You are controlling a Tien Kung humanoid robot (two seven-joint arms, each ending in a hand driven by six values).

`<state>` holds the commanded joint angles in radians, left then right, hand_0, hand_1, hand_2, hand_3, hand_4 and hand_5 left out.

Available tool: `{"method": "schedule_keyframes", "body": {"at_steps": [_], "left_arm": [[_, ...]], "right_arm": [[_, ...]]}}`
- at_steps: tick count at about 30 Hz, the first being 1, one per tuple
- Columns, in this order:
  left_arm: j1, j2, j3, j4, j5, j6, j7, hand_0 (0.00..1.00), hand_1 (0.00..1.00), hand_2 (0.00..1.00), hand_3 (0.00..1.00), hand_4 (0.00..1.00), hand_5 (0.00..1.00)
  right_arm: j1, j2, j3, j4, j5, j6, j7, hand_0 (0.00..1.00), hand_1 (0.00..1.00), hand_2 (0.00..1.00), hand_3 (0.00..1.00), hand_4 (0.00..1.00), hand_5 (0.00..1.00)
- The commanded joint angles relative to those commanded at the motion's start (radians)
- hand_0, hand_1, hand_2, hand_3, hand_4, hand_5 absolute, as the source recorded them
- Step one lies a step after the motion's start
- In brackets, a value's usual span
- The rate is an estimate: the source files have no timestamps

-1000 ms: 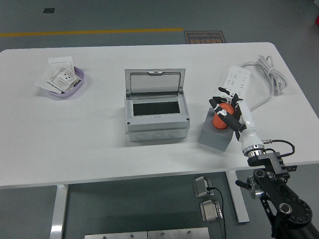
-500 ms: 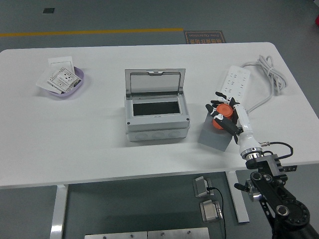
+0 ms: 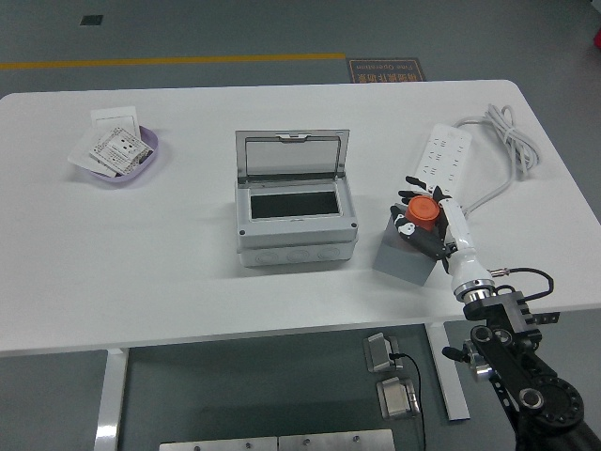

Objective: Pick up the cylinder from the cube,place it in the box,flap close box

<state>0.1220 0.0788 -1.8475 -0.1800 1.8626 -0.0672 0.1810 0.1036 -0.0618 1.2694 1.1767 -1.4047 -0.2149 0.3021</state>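
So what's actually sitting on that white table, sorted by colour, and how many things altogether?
Orange: 1, the cylinder gripped in the right hand
Grey: 2, the cube and the box with its lid up
Purple: 1, the bowl holding cards
White: 1, the power strip
Total: 5

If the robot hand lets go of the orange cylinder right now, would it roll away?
Probably not, as it's held upright. The orange cylinder is round-sided, so on its side it would likely roll off the grey cube. It looks small and rigid, probably light, since the right hand wraps it easily. Its smooth surface might slip in a loose grip.
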Motion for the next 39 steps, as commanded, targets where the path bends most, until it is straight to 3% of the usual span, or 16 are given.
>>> {"method": "schedule_keyframes", "body": {"at_steps": [11,12,17,18,28,33,39], "left_arm": [[-0.004,0.001,0.016,0.000,-0.021,0.000,-0.003,0.597,0.661,0.601,0.595,0.640,0.254],[-0.004,0.001,0.017,0.000,-0.023,0.000,-0.003,0.595,0.661,0.602,0.596,0.644,0.255],[-0.005,0.001,0.023,0.000,-0.030,0.000,-0.003,0.595,0.661,0.602,0.596,0.644,0.255],[-0.006,0.001,0.024,0.000,-0.031,0.000,-0.003,0.595,0.661,0.605,0.601,0.652,0.253],[-0.008,0.001,0.026,0.000,-0.037,0.000,-0.002,0.596,0.661,0.606,0.602,0.653,0.254],[-0.009,0.000,0.028,0.000,-0.039,0.000,-0.002,0.596,0.661,0.607,0.604,0.658,0.256],[-0.008,0.000,0.016,0.000,-0.028,0.001,-0.002,0.596,0.661,0.609,0.606,0.666,0.264]], "right_arm": [[0.002,0.000,-0.016,0.003,0.068,0.014,0.012,0.795,0.743,0.721,0.849,0.327,0.002],[0.003,0.000,-0.017,0.004,0.075,0.016,0.012,0.761,0.692,0.638,0.705,0.002,0.002],[0.007,-0.002,-0.019,0.008,0.086,0.019,0.008,0.761,0.692,0.638,0.705,0.002,0.002],[0.009,-0.003,-0.018,0.010,0.085,0.018,0.007,0.734,0.617,0.565,0.524,0.002,0.002],[0.026,-0.027,0.003,0.032,0.035,0.010,-0.011,0.722,0.603,0.558,0.481,0.002,0.002],[0.032,-0.044,0.010,0.068,-0.005,-0.007,-0.029,0.741,0.616,0.572,0.483,0.002,0.002],[0.056,-0.081,-0.049,0.139,-0.103,-0.048,-0.072,0.748,0.617,0.577,0.483,0.002,0.002]]}}
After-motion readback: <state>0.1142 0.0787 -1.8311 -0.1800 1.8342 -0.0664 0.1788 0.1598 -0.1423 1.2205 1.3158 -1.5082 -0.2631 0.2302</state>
